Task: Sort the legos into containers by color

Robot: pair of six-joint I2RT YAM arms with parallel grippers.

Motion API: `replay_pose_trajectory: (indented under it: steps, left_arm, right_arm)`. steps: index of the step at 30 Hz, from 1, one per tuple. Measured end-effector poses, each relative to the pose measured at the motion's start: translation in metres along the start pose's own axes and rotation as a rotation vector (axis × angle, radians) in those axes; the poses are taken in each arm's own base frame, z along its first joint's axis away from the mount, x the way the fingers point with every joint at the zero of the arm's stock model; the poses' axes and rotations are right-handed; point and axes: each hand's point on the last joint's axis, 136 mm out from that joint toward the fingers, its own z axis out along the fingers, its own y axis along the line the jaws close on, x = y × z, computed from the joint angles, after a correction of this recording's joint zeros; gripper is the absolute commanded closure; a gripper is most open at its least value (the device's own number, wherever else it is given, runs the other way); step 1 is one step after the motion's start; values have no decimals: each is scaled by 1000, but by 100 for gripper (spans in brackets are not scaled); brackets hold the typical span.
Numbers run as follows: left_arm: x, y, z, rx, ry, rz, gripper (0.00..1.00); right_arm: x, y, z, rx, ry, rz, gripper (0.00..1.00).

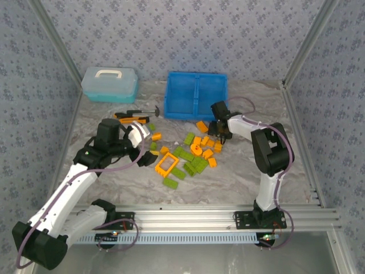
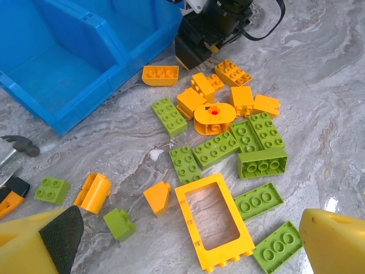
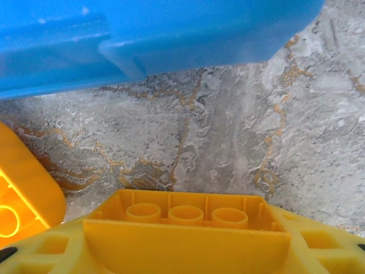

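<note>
Top external view gives you the legos [image 1: 191, 155] scattered on the bench [image 1: 234, 180] just in front of the blue bin [image 1: 195, 114], green and orange mixed together. Your right claw [image 1: 220, 133] is down at the bin-side edge of that heap, close to the bin's front wall. An orange brick [image 3: 188, 228] sits between its fingers, hollow side showing; it is clamped. Your left claw [image 2: 187, 245] hangs released, jaws wide, at the heap's left side, left of the open orange frame [image 2: 214, 225].
</note>
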Motion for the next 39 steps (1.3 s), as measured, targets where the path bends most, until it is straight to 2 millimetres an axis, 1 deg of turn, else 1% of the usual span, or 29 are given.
replay_pose_trajectory:
  steps: [2, 5, 8, 10, 12, 14, 16, 19, 21, 22, 24, 26, 28, 30, 32, 33, 35, 38, 39]
  left_arm:
    - [0, 0, 0, -1, -3, 2, 1]
    - [1, 0, 1, 0, -1, 1, 1]
    - [2, 0, 1, 0, -1, 1, 1]
    - [2, 0, 1, 0, -1, 0, 1]
    - [1, 0, 1, -1, -3, 2, 1]
    - [0, 1, 1, -3, -8, 4, 1]
    - [-2, 1, 1, -3, -15, 8, 1]
    - [-3, -1, 0, -2, -27, 13, 1]
    - [-1, -2, -2, -2, -33, 15, 1]
    - [-1, -3, -2, -2, -35, 16, 1]
    - [1, -4, -2, -3, -37, 14, 1]
    - [1, -4, -2, -5, -42, 17, 1]
    - [1, -4, -2, -6, -44, 14, 1]
    - [0, -4, -3, -5, -47, 15, 1]
    - [-1, -4, -3, -5, -50, 16, 1]
    - [-1, -4, -3, -6, -53, 16, 1]
    - [-2, -4, -3, -8, -59, 18, 1]
    - [-4, -4, -3, -2, -68, 22, 1]
    - [-4, -5, -3, -1, -69, 23, 1]
  right_arm:
    - [-1, 0, -4, -3, -7, -3, 44]
    - [-8, 2, -21, -18, -40, -5, 44]
    - [-18, 7, -51, -45, -102, -11, 44]
    - [-28, 16, -79, -81, -163, -21, 44]
    - [-38, 23, -102, -111, -212, -29, 44]
    - [-54, 32, -122, -138, -262, -36, 45]
    - [-79, 42, -139, -159, -320, -39, 45]
    - [-116, 59, -151, -177, -385, -45, 45]
    - [-140, 69, -148, -180, -410, -45, 45]
    - [-150, 74, -142, -177, -412, -45, 45]
    - [-167, 79, -125, -165, -406, -39, 45]
    - [-178, 78, -101, -141, -380, -30, 45]
    - [-183, 73, -78, -115, -348, -22, 45]
    - [-182, 67, -55, -96, -301, -12, 43]
    - [-180, 62, -38, -83, -256, -5, 40]
    - [-180, 60, -31, -77, -239, -2, 36]
    - [-180, 57, -25, -70, -218, 0, 25]
    - [-181, 60, -30, -80, -210, 3, 18]
    - [-183, 62, -33, -86, -216, 3, 17]
